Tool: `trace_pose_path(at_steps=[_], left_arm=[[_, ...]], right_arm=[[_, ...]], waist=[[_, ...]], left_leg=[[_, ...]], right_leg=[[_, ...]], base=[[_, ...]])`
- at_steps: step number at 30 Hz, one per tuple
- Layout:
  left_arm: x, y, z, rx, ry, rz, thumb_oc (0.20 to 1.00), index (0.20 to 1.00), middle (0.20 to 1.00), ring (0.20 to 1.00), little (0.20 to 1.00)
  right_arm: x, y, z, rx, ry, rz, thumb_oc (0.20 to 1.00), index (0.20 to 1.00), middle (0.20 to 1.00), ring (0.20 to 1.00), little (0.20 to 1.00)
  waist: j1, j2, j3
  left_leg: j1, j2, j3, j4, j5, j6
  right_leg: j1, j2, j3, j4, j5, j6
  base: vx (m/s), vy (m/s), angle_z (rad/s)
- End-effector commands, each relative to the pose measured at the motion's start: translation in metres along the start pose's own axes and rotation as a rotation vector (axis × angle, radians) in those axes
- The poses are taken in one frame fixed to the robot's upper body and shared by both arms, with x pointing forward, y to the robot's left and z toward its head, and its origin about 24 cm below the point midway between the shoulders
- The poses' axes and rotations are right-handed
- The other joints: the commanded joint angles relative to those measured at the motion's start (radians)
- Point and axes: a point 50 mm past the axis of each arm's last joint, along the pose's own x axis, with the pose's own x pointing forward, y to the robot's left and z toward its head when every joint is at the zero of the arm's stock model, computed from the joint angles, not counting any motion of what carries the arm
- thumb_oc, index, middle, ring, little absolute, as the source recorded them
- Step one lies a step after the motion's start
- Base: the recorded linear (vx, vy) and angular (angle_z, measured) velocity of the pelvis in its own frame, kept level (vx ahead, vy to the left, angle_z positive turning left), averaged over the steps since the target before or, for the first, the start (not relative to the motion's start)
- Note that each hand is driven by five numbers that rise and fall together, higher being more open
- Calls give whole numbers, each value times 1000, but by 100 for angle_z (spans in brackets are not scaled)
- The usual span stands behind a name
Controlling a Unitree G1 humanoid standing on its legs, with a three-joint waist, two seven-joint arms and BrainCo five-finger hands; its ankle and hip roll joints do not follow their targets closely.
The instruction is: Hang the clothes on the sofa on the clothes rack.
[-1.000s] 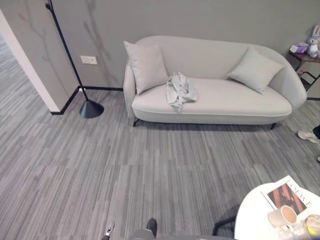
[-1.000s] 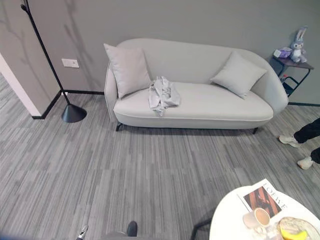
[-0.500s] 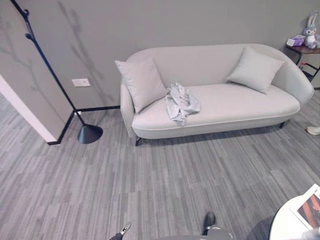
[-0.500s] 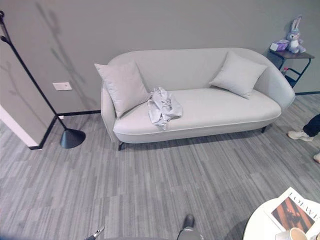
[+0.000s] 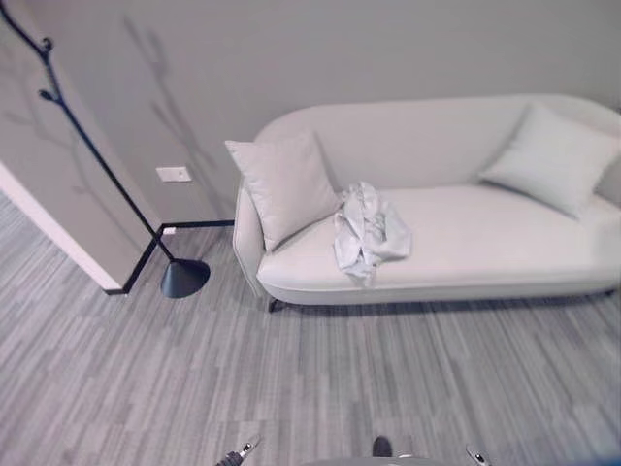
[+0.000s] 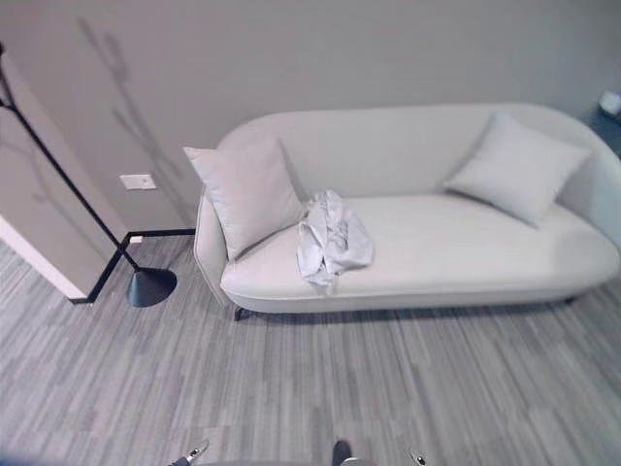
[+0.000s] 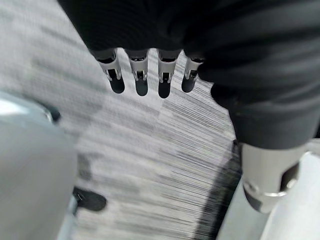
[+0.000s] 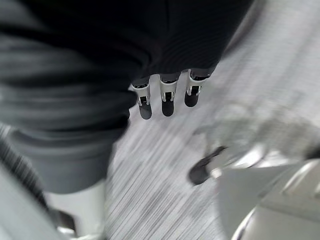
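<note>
A crumpled pale grey garment lies on the seat of the light sofa, just right of the left pillow and drooping over the front edge. The clothes rack is a thin black pole with short hooks, leaning up from a round black base on the floor left of the sofa. My left hand hangs over the floor with straight fingers, holding nothing. My right hand hangs the same way, open and empty. Both hands are far from the garment.
Two pale pillows lean on the sofa back. A wall corner juts out at the left behind the rack, with a socket plate on the wall. Grey striped floor lies between me and the sofa.
The camera has moved closer to the sofa and turned; the round table and the person's shoes have left the picture. The garment, sofa and rack have stayed in place.
</note>
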Motion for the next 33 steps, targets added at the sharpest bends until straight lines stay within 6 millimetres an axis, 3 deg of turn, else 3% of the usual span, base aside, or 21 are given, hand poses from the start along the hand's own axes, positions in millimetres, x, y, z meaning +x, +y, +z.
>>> trace_pose_path(at_steps=[1, 2, 3, 4, 5, 6, 7, 8, 10, 11, 15, 18, 19, 24, 26, 27, 28, 30, 31, 32, 33], left_arm=[[2, -4, 13, -13, -42, -3, 1000, 1000, 1000, 1000, 1000], [2, -4, 16, -15, -57, 0, 1000, 1000, 1000, 1000, 1000], [3, -7, 23, 4, -79, -11, 1000, 1000, 1000, 1000, 1000], [3, -3, 25, -10, -89, -1, 1000, 1000, 1000, 1000, 1000], [2, -1, 21, -25, -77, 4, 1000, 1000, 1000, 1000, 1000], [2, -1, 21, -25, -77, 4, 1000, 1000, 1000, 1000, 1000], [1, 3, 12, -40, -54, 17, 1000, 1000, 1000, 1000, 1000], [0, 7, 4, -45, -35, 30, 1000, 1000, 1000, 1000, 1000], [-1, 9, 1, -48, -22, 39, 1000, 1000, 1000, 1000, 1000], [-3, 15, -6, -68, 2, 62, 1000, 1000, 1000, 1000, 1000], [-5, 25, -15, -84, 22, 89, 1000, 1000, 1000, 1000, 1000], [-8, 33, -20, -88, 35, 108, 1000, 1000, 1000, 1000, 1000], [-7, 31, -16, -83, 24, 91, 1000, 1000, 1000, 1000, 1000], [-7, 31, -16, -83, 24, 91, 1000, 1000, 1000, 1000, 1000], [-4, 25, -7, -1, -5, 59, 1000, 1000, 1000, 1000, 1000], [-1, 16, 18, 90, -100, 23, 1000, 1000, 1000, 1000, 1000], [-1, 16, 19, 89, -101, 22, 1000, 1000, 1000, 1000, 1000], [0, 14, 29, 115, -121, 19, 1000, 1000, 1000, 1000, 1000], [0, 14, 29, 115, -121, 19, 1000, 1000, 1000, 1000, 1000], [0, 13, 31, 121, -136, 29, 1000, 1000, 1000, 1000, 1000], [0, 11, 33, 116, -149, 23, 1000, 1000, 1000, 1000, 1000]], right_arm=[[2, 9, 33, -22, -139, -19, 1000, 1000, 1000, 1000, 1000], [2, 11, 44, -41, -181, -22, 1000, 1000, 1000, 1000, 1000], [1, 17, 73, -149, -274, -42, 1000, 1000, 1000, 1000, 1000], [-4, 31, 109, -265, -387, -30, 1000, 1000, 1000, 1000, 1000], [-6, 36, 117, -305, -421, -19, 1000, 1000, 1000, 1000, 1000], [-6, 36, 117, -305, -421, -19, 1000, 1000, 1000, 1000, 1000], [-12, 44, 133, -354, -505, -6, 1000, 1000, 1000, 1000, 1000], [-17, 51, 142, -394, -558, 13, 1000, 1000, 1000, 1000, 1000], [-21, 58, 150, -425, -602, 27, 1000, 1000, 1000, 1000, 1000], [-30, 74, 162, -497, -677, 59, 1000, 1000, 1000, 1000, 1000], [-33, 85, 160, -654, -707, 72, 1000, 1000, 1000, 1000, 1000], [-33, 102, 155, -798, -702, 131, 1000, 1000, 1000, 1000, 1000], [-33, 114, 154, -914, -697, 165, 1000, 1000, 1000, 1000, 1000], [-33, 114, 154, -915, -698, 165, 1000, 1000, 1000, 1000, 1000], [-32, 122, 155, -1074, -702, 127, 1000, 1000, 1000, 1000, 1000], [-35, 136, 176, -1158, -731, 55, 1000, 1000, 1000, 1000, 1000], [-35, 137, 176, -1158, -732, 55, 1000, 1000, 1000, 1000, 1000], [-32, 133, 177, -1172, -700, 42, 1000, 1000, 1000, 1000, 1000], [-32, 133, 177, -1172, -700, 42, 1000, 1000, 1000, 1000, 1000], [-24, 132, 159, -1227, -616, 37, 1000, 1000, 1000, 1000, 1000], [-23, 133, 155, -1229, -601, 40, 1000, 1000, 1000, 1000, 1000]], waist=[[4, -21, 3], [12, -37, 17], [39, -66, 49], [85, -76, 77], [96, -70, 77], [96, -73, 76], [112, -53, 74], [128, -37, 73], [144, -26, 75], [156, -18, 74], [165, -32, 43], [179, -48, 11], [196, -53, 13], [197, -51, 10], [193, -41, 26], [168, -9, 44], [166, -7, 43], [148, -23, 54], [148, -23, 54], [158, -46, 47], [159, -48, 48]], left_leg=[[-12, 91, 10, -45, 269, 65], [-75, 92, 12, 71, 312, 74], [-167, 107, 66, 166, 286, 116], [-337, 20, 129, 159, 175, 132], [-352, -9, 152, 83, 142, 137], [-352, -12, 154, 76, 147, 138], [-379, -78, 180, -125, 153, 147], [-398, -108, 181, -238, 213, 139], [-406, -127, 162, -313, 260, 130], [-405, -136, 166, -356, 283, 126], [-354, -151, 169, -396, 285, 153], [-288, -154, 203, -450, 270, 171], [-236, -153, 227, -470, 245, 184], [-240, -151, 228, -469, 246, 184], [-194, -149, 234, -471, 222, 200], [-110, -126, 191, -503, 177, 196], [-113, -123, 189, -503, 178, 195], [-104, -127, 154, -503, 159, 178], [-104, -127, 154, -503, 159, 178], [-107, -128, 137, -503, 145, 174], [-114, -126, 129, -503, 146, 172]], right_leg=[[13, -67, 43, 21, 10, 72], [43, -66, 33, 3, 4, 58], [84, -70, 35, -16, -9, 39], [125, -82, 59, -34, -30, 43], [135, -79, 65, -36, -37, 46], [132, -83, 65, -36, -36, 47], [156, -64, 76, -38, -61, 54], [181, -40, 86, -41, -77, 50], [198, -23, 99, -41, -91, 44], [231, 0, 107, -41, -124, 36], [249, -1, 106, -2, -157, 32], [249, -13, 89, 90, -179, 59], [215, -44, 36, 229, -152, 110], [210, -42, 37, 228, -149, 109], [144, -91, -35, 400, -67, 172], [25, -206, -103, 380, -66, 140], [26, -202, -106, 372, -62, 138], [25, -190, -7, 157, -46, 139], [25, -190, -7, 157, -46, 139], [27, -168, 75, 60, 7, 157], [27, -164, 81, 45, 15, 156]], base=[[130, -192, 2], [253, -371, 0], [334, -345, -3], [362, -221, -1], [244, -41, -23], [265, 84, -38], [294, 91, -56], [371, 103, -34], [221, 41, -6], [273, 47, -19], [296, 61, -25], [341, 74, -12], [156, 41, -18], [43, 13, -12], [319, 36, 14], [417, -11, -21], [412, -108, -30], [141, -103, 41], [205, -175, 104], [165, -171, 85], [166, -172, 73]])
